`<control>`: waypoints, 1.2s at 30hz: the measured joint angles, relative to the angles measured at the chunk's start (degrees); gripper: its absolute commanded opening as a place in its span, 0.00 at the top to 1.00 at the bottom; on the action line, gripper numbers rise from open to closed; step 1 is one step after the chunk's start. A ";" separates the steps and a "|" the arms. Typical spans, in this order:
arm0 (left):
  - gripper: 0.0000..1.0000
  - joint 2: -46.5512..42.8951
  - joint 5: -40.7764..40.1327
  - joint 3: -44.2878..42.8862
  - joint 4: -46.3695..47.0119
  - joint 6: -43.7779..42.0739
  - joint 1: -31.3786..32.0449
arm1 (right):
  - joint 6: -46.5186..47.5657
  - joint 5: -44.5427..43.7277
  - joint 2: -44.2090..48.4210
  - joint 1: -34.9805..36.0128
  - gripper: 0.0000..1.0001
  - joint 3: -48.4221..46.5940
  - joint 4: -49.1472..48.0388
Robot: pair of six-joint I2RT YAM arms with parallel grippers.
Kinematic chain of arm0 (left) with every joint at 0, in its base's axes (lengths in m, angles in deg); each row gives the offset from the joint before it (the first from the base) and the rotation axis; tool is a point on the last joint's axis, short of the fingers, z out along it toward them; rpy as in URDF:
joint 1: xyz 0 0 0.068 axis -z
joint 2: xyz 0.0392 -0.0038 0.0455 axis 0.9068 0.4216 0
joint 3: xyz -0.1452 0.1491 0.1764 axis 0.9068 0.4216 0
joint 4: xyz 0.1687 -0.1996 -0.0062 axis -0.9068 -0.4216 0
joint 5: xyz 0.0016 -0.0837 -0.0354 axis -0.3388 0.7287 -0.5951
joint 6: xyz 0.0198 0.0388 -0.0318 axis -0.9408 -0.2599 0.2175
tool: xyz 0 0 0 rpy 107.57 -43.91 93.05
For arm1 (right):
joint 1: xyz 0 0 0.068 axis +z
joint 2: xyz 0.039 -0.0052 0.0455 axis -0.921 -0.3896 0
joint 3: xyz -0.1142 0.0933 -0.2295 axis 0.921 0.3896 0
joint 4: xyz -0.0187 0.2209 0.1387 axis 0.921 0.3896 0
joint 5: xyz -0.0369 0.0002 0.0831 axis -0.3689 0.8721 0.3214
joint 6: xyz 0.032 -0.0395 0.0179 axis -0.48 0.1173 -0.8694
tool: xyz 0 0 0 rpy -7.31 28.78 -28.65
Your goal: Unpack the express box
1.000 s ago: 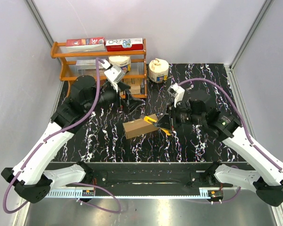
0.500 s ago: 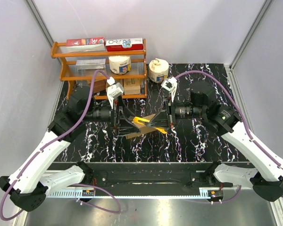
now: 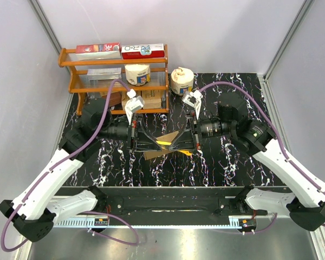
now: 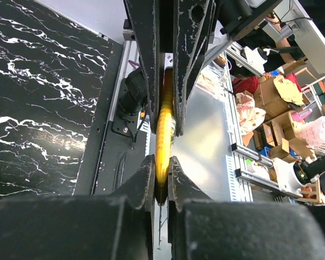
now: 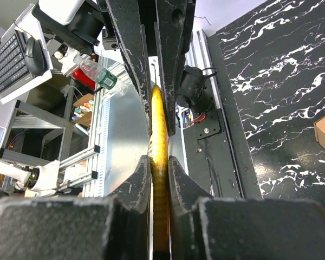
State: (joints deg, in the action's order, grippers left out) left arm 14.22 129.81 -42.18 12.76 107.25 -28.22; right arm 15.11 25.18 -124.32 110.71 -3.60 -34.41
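The express box [image 3: 154, 154] lies on the table [image 3: 233, 162] roughly midway between the two arms, its top largely hidden under their meeting jaws. Just above the box a thin yellow item [image 3: 163, 142] is held from both ends. The left gripper [image 3: 147, 142] reaches in from the box's left with its jaws pressed onto the item, and the right gripper [image 3: 177, 142] does the same from the box's right. Both wrist views show the item edge-on, pinched between that arm's own fingers and the opposing pair further along it. The main risk, as I judge it, is that two arms share one rigid cutter. If they pull apart or twist out of step, the item could slip free and drop back onto the box. If either arm lifts while a fingertip catches the cardboard, the light carton could be dragged or tipped. Behind and left of the box stands an orange rack [image 3: 114, 65], well apart.
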 measured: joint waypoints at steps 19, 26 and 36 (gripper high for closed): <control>1.00 -7.89 -10.51 1.46 14.05 7.13 -0.48 | -14.34 -14.08 8.52 0.17 0.09 11.10 -24.33; 1.00 -8.04 -14.53 6.01 21.99 13.29 -0.48 | -19.28 -14.53 6.69 0.17 0.27 9.88 -33.42; 1.00 -7.28 -16.76 6.62 22.69 14.99 -0.48 | -20.83 -14.01 2.64 0.17 0.55 7.78 -34.73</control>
State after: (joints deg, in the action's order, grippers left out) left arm 6.94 113.04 -35.56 35.45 122.24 -28.70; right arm -5.72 11.17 -121.67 110.88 4.18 -69.14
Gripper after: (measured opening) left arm 0.113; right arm 0.486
